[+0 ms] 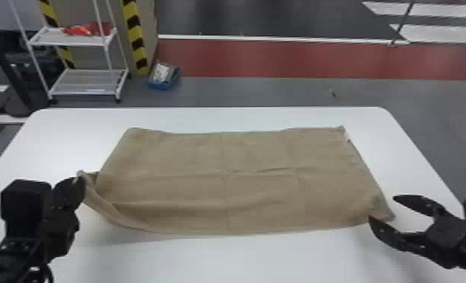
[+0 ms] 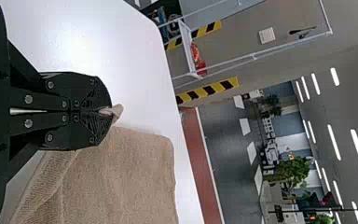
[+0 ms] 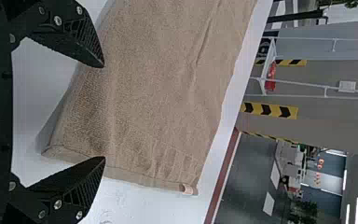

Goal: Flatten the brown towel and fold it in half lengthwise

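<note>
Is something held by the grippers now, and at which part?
Yes: the left gripper holds the towel by its near left corner. The right gripper is open and holds nothing.

Your left gripper [image 1: 79,184] is at the head view's lower left, its jaws pressed together. Your right gripper [image 1: 381,208] is at the lower right, pointing inward, its jaws spread well apart.

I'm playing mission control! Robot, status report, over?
Left gripper shut on brown towel corner. Right gripper open at towel's near right corner. Creases across middle.
</note>
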You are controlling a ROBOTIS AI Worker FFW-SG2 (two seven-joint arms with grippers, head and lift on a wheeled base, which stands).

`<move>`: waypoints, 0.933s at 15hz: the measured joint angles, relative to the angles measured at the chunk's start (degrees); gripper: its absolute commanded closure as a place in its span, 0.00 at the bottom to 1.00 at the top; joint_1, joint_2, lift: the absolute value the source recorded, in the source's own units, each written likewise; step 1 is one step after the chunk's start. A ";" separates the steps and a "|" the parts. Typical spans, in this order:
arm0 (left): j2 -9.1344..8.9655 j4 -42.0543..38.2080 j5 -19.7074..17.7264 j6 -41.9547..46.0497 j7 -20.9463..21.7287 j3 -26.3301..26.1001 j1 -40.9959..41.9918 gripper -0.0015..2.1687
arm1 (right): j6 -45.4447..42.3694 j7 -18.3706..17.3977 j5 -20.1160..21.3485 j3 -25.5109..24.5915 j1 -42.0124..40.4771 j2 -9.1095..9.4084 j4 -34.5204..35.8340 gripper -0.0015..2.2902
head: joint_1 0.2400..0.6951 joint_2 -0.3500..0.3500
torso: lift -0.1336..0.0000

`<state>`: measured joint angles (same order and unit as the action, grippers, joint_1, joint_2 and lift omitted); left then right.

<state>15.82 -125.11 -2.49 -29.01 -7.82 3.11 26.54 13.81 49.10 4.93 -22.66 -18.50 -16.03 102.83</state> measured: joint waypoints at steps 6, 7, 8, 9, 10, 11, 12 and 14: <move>-0.06 0.30 0.31 -0.24 0.00 -0.50 -0.18 0.80 | -5.95 -0.23 0.30 -1.91 -0.62 0.91 -4.99 0.10 | 1.00 0.38 | 0.04; -0.04 0.42 0.45 -0.23 0.00 -0.56 -0.18 0.80 | -6.97 -0.39 0.31 -1.91 -0.04 0.92 -6.62 0.10 | 1.00 0.38 | 0.04; -0.02 0.57 0.55 -0.22 0.00 -0.70 -0.18 0.80 | -7.84 -0.53 0.36 -1.86 0.58 0.92 -8.16 0.10 | 1.00 0.37 | 0.04; 0.02 0.69 0.61 -0.20 0.05 -0.90 -0.18 0.80 | -8.56 -0.69 0.40 -1.78 1.02 0.96 -9.18 0.10 | 1.00 0.37 | 0.04; 0.06 0.78 0.68 -0.20 0.08 -1.07 -0.18 0.80 | -9.29 -0.81 0.41 -1.72 1.34 1.10 -9.89 0.10 | 1.00 0.37 | 0.04; 0.07 0.82 0.71 -0.22 0.09 -1.14 -0.18 0.80 | -9.71 -0.90 0.40 -1.70 1.51 1.22 -10.14 0.10 | 1.00 0.37 | 0.04; 0.04 0.85 0.73 -0.22 0.09 -1.18 -0.17 0.80 | -10.01 -0.99 0.31 -1.72 1.71 1.32 -10.26 0.11 | 1.00 0.37 | 0.04; 0.04 0.85 0.73 -0.18 0.09 -1.23 -0.11 0.80 | -10.13 -1.04 0.12 -1.89 2.28 1.35 -10.70 0.12 | 1.00 0.36 | 0.04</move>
<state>15.86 -124.26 -1.76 -29.19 -7.73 1.88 26.44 3.67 48.07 5.06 -24.55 -16.22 -14.68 92.14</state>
